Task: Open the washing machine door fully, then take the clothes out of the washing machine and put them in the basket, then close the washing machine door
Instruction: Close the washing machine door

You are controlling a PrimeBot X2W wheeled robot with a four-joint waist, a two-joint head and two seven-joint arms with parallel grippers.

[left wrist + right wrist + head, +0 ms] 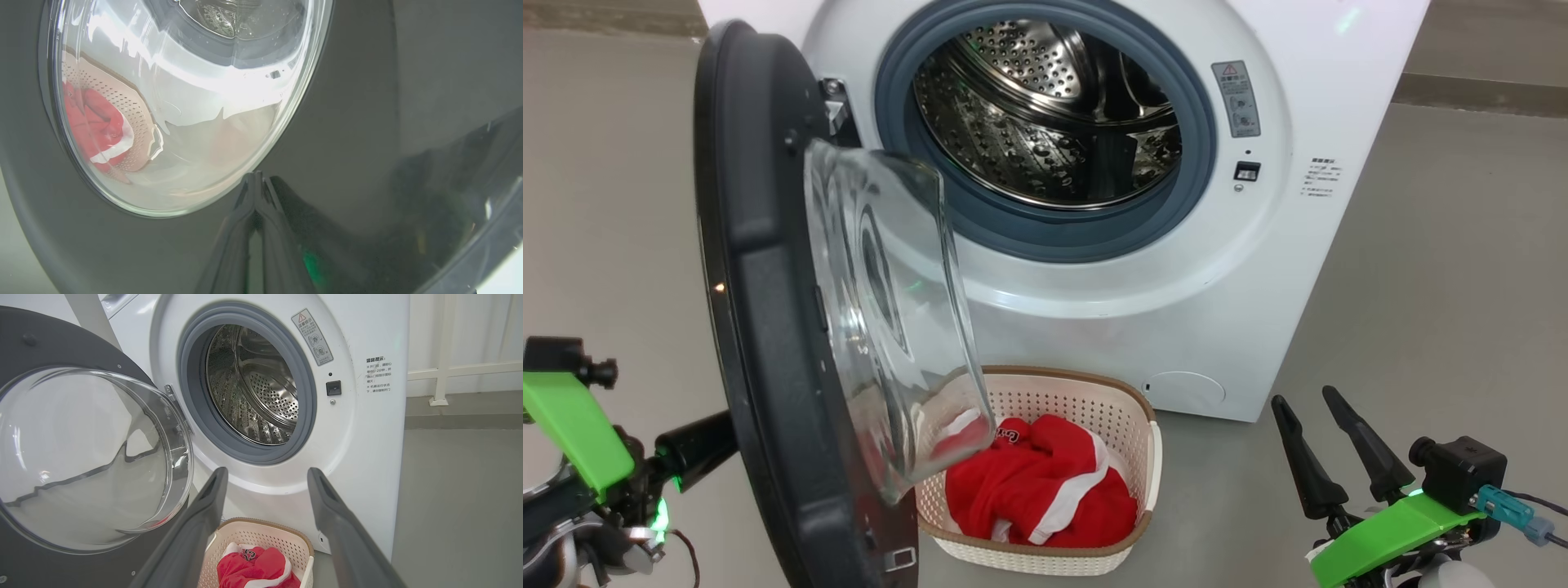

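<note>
Find the washing machine door [768, 343] at 9 o'clock of the head view, swung out edge-on from its hinge, glass bowl [890, 310] bulging toward 3 o'clock. Read the step as the closing one: see the steel drum [1045, 114] of the washing machine [1258, 269] bare at 12 o'clock, and the clothes [1045, 490] heaped red in the basket [1062, 404] at 6 o'clock, on the floor just before the machine's foot.

Note the left gripper [255, 176] in the left wrist view: jaws together, tips set against the glossy black outer face, just off the bowl's rim at 5 o'clock of the glass. Push, don't grasp. Keep the closed tips on the black ring rather than the glass, and press square to the face so as not to skid across the gloss. Better, shift the contact toward the free edge, away from the hinge, for leverage. Follow the arc round the hinge in one steady sweep, then finish with a firm press on the latch side.

Watch the bowl's lower edge over the basket's 10 o'clock corner; cannot tell whether clear of it. Hold the right gripper [1304, 398], jaws wide apart and empty, down at 4 o'clock, well out of the door's path.
</note>
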